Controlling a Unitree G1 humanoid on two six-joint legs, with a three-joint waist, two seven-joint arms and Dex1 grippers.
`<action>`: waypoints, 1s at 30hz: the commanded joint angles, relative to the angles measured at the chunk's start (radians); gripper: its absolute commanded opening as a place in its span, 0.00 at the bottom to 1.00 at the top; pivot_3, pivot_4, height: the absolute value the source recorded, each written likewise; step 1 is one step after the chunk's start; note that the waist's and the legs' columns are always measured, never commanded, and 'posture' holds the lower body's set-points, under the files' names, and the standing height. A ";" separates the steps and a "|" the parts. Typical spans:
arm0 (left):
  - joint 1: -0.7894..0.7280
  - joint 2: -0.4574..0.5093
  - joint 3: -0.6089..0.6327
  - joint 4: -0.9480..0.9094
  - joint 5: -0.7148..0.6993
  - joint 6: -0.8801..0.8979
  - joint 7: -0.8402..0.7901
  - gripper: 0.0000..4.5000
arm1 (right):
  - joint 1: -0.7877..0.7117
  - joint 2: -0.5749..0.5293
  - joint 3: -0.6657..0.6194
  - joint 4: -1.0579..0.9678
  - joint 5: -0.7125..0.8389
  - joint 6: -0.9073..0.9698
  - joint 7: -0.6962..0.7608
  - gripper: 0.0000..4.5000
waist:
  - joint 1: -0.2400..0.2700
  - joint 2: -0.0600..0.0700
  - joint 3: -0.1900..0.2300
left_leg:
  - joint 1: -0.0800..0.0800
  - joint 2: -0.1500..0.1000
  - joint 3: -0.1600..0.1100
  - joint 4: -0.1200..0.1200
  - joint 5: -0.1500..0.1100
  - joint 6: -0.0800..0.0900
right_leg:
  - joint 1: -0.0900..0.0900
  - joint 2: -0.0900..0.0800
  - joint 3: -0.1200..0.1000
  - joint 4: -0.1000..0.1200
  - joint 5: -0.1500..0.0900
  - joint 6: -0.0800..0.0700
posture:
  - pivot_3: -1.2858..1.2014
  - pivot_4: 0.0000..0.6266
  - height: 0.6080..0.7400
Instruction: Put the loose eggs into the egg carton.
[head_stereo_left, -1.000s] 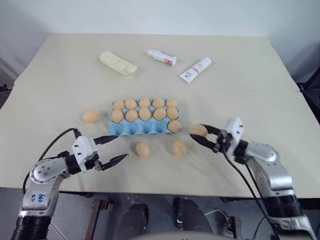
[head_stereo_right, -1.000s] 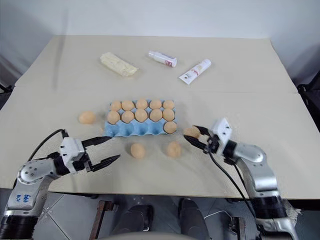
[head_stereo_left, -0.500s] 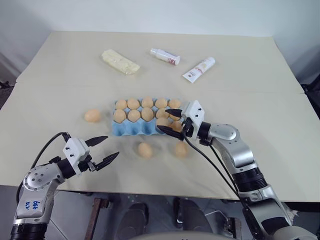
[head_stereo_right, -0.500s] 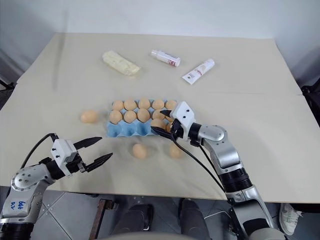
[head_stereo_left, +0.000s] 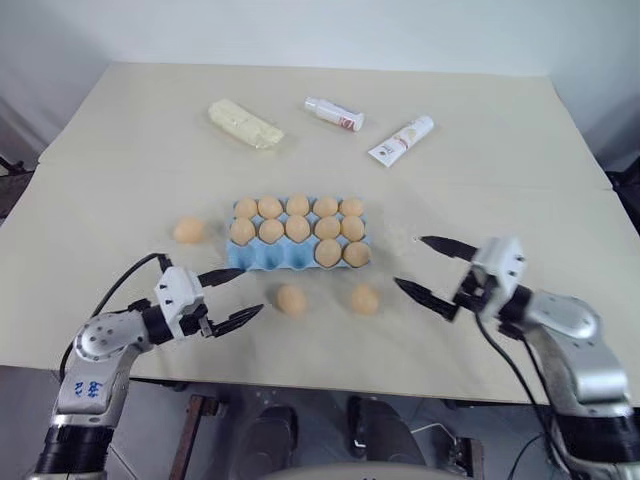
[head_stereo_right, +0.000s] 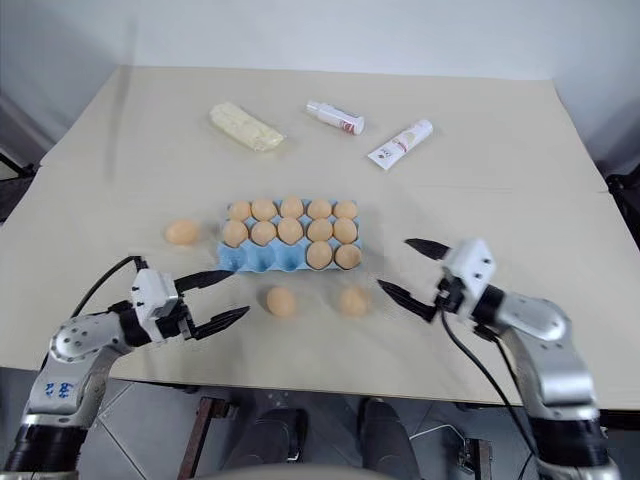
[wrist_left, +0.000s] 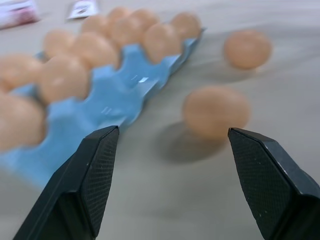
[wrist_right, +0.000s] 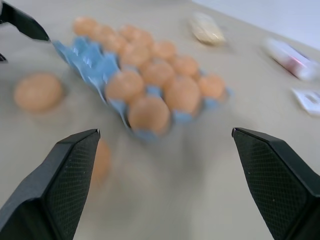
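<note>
Egg carton: mid-worktop, twelve eggs seated, three near-row cups bare.
Loose eggs: one left of the carton; two between carton and near edge.
Left pincer: released, empty, near the carton's near-left corner.
Right pincer: spread wide, empty, right of the carton.
Far side: yellow block, bottle, tube.

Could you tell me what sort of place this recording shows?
Probably a lab or test room set up for practice: a plain beige table against a bare pale wall, with staged household items, a blue egg carton, a tube and a small bottle.
</note>
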 joint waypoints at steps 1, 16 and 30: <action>-0.043 0.004 -0.034 0.029 0.001 -0.007 -0.051 0.90 | 0.079 -0.042 -0.063 -0.021 0.018 -0.050 0.050 1.00 | -0.004 0.000 0.000 | 0.000 0.000 0.000 0.000 0.000 0.000 | 0.000 0.000 0.000 0.000 0.000 0.000 | 0.52 0.24 1.00; -0.062 0.000 -0.025 0.057 -0.011 -0.025 -0.072 0.99 | -0.050 -0.019 0.210 -0.003 -0.065 0.026 0.052 1.00 | -0.024 0.000 0.000 | 0.001 0.000 0.000 0.001 0.001 0.000 | 0.000 0.000 0.001 0.002 0.000 0.000 | 0.52 0.24 1.00; 0.099 0.020 0.065 -0.092 -0.025 0.020 0.004 1.00 | -0.251 0.137 0.434 0.149 -0.201 0.070 -0.044 0.87 | -0.013 0.000 0.000 | -0.001 -0.001 -0.001 -0.001 0.000 0.000 | -0.001 -0.001 0.000 -0.001 0.000 0.000 | 0.52 0.24 1.00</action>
